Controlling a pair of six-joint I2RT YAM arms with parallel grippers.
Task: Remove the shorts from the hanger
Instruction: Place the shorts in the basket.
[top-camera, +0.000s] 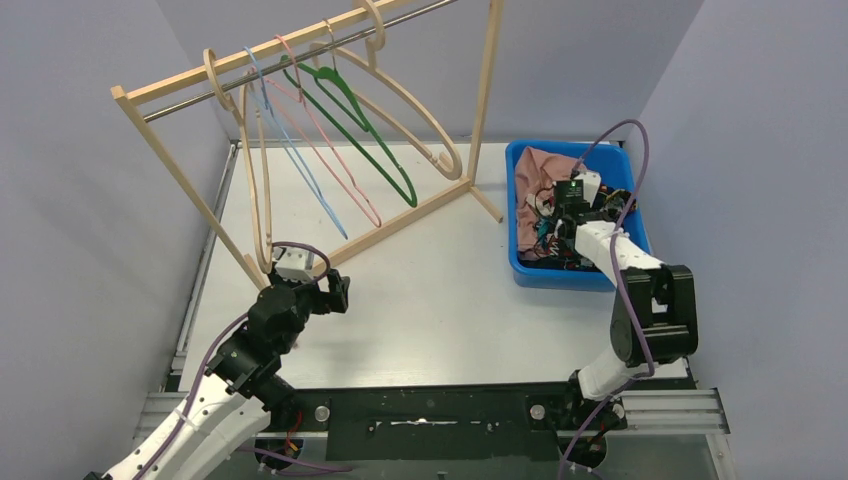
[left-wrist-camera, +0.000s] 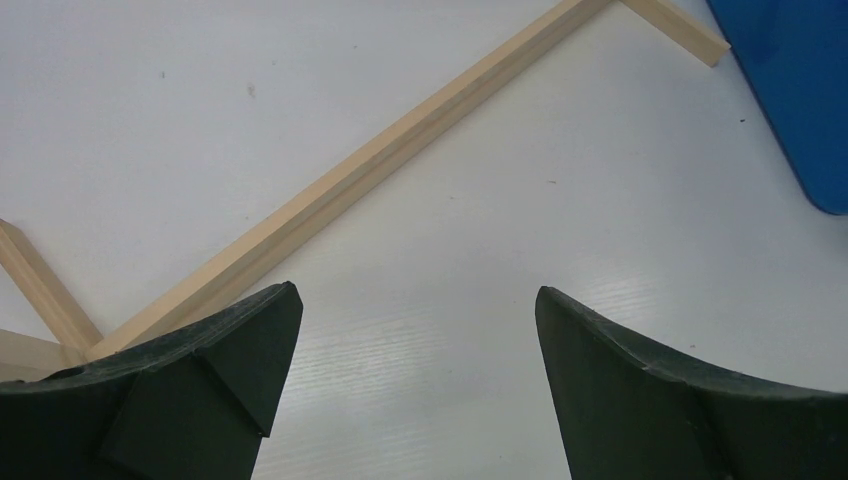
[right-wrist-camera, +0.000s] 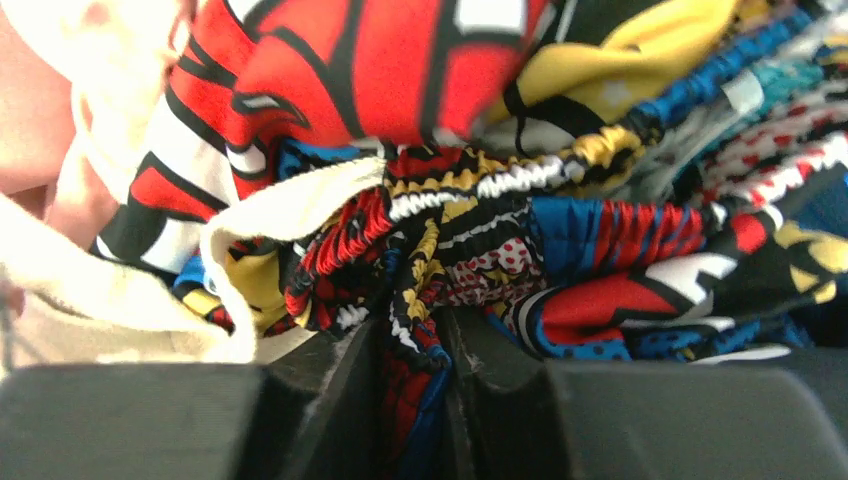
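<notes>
Pinching the comic shorts with my right claw in the blue bin, I should open wide, then lift slowly.

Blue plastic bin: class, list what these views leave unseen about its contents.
Top view: the right arm covers much of the blue plastic bin; garments there cannot be counted.
Right wrist view: multicolour comic-print shorts fill most of the frame, hiding much of the rest.
Left wrist view: edge crops all but a corner.
</notes>
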